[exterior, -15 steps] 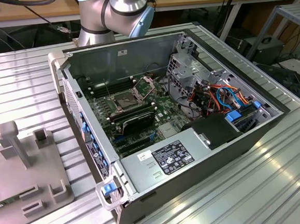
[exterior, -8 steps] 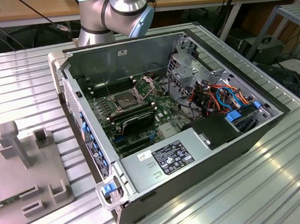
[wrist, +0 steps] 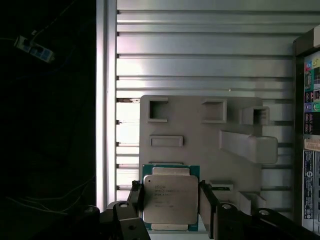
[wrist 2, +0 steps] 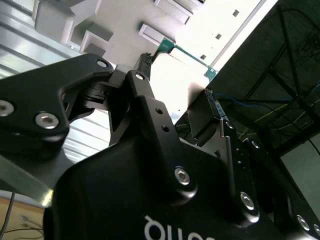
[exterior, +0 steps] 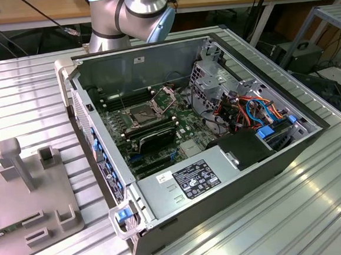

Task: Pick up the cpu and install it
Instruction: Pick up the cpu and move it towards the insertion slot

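Note:
The cpu (wrist: 170,200), a silver square on a green board, sits between my gripper's (wrist: 170,187) two black fingers (wrist: 136,196), which press on its opposite edges. It hangs over the grey holder block (wrist: 200,135). In the second wrist view the green edge of the cpu (wrist 2: 187,56) spans from one fingertip to the other of the gripper (wrist 2: 179,76). In the exterior view the open socket (exterior: 140,113) on the motherboard has its frame and lever raised and nothing in it. The arm (exterior: 132,12) rises out of the picture behind the case.
The open computer case (exterior: 130,219) lies on a ribbed metal table, with a power supply (exterior: 192,179), drive cage (exterior: 211,77) and cable bundle (exterior: 252,109) beside the motherboard. The grey holder block (exterior: 34,203) stands at the exterior view's left. The case's port panel (wrist: 311,115) borders the block.

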Controlling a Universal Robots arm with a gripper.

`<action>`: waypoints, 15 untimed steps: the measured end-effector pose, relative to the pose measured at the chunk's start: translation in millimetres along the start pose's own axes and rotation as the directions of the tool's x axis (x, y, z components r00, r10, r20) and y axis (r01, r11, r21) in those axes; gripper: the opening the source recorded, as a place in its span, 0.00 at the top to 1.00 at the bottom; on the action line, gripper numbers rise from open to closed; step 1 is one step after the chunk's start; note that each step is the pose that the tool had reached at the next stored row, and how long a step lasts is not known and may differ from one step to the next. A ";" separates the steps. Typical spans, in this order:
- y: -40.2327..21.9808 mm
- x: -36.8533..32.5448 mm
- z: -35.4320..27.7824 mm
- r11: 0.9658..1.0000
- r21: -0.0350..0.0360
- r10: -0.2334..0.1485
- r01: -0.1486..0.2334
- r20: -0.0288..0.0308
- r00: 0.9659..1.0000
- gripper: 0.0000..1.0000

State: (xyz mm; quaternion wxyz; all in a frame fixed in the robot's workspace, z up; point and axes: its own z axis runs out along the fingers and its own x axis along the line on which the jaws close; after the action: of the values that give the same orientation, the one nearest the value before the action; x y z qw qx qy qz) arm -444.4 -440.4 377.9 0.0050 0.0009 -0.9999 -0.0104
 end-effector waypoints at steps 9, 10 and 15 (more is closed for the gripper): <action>0.1 0.0 -5.7 1.000 0.000 0.000 0.000 0.000 1.000 0.45; 0.1 0.1 -5.8 1.000 0.000 0.000 0.000 0.000 1.000 0.45; 0.1 -0.6 -5.8 1.000 0.000 0.000 0.000 0.000 1.000 0.45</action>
State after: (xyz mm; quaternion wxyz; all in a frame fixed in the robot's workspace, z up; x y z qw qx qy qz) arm -443.8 -440.4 383.8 0.0051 0.0009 -0.9999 -0.0105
